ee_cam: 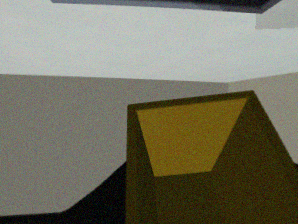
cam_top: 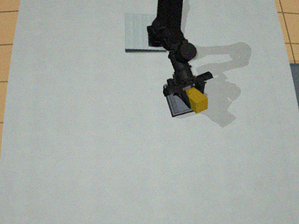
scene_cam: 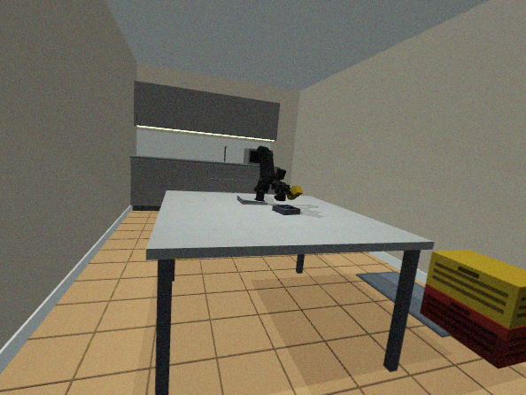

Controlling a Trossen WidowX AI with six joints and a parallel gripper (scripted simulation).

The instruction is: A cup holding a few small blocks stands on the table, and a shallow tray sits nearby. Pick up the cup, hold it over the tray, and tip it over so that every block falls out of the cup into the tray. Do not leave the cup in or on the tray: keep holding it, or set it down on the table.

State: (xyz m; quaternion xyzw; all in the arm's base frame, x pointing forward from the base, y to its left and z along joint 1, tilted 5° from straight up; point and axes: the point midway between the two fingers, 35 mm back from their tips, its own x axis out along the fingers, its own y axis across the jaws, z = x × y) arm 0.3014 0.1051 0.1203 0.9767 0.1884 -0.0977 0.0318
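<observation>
The yellow cup [cam_top: 198, 102] [scene_cam: 295, 192] [ee_cam: 182, 137] is held in the air, strongly tilted, beside and partly above one side of the tray. My gripper [cam_top: 193, 94] is shut on it, its black fingers on either side. In the wrist view the cup's mouth faces the camera and no block shows in the part of the inside that is visible. The shallow dark tray [cam_top: 182, 114] [scene_cam: 288, 212] [ee_cam: 150, 6] sits on the table below, partly hidden by the gripper. No block shows clearly in the tray; any blocks there are hidden or too small to tell.
The arm's base stands on a flat pale board [cam_top: 135, 34] [scene_cam: 251, 202] behind the tray. The arm reaches forward over the table [cam_top: 82, 148] [scene_cam: 248, 230]. Yellow and red crates [scene_cam: 478, 283] stand on the floor to the right, beyond the table.
</observation>
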